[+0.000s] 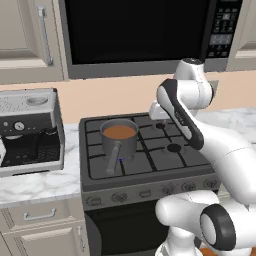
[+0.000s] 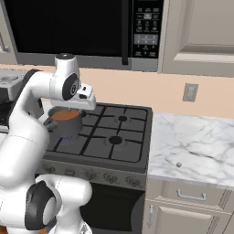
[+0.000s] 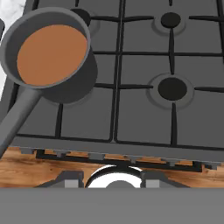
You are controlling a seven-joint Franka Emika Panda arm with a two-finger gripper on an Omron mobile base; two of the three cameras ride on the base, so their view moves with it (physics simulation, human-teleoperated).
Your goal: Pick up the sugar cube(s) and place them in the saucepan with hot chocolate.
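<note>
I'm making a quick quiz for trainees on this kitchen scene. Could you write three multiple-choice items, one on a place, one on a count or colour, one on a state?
1. Where on the stove does the saucepan stand?
A. front right burner
B. left side of the cooktop
C. off the stove, on the marble counter

2. What colour is the liquid in the saucepan?
A. orange-brown
B. white
C. green

3. How does the small pale cube lie?
A. inside the saucepan
B. held in the gripper
C. loose on the marble counter right of the stove

Answers:
1 B: both base views show the pan on the cooktop's left half.
2 A: the hand view looks straight onto its orange-brown surface.
3 C: the right base view shows it alone on the marble, far from the pan.
</note>
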